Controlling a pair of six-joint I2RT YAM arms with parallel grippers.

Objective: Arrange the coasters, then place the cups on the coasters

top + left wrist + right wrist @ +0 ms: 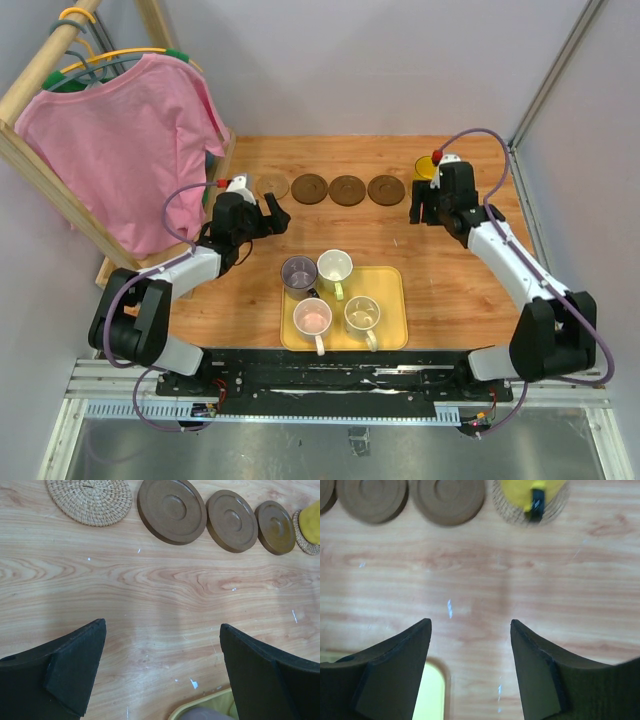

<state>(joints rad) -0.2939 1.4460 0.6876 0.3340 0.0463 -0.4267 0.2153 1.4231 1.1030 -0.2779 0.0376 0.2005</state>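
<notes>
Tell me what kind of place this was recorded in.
Probably a robot lab test cell, not a home: plain grey walls box in a wooden table, a metal rail fronts it, and a pink shirt hangs alongside.

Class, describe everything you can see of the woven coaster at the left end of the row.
The woven coaster is a pale tan round disc, seemingly coiled straw in spiral rings. It lies flat on the wooden table with no cup on it, apart from the smooth brown coaster beside it. Nothing else touches it.
</notes>
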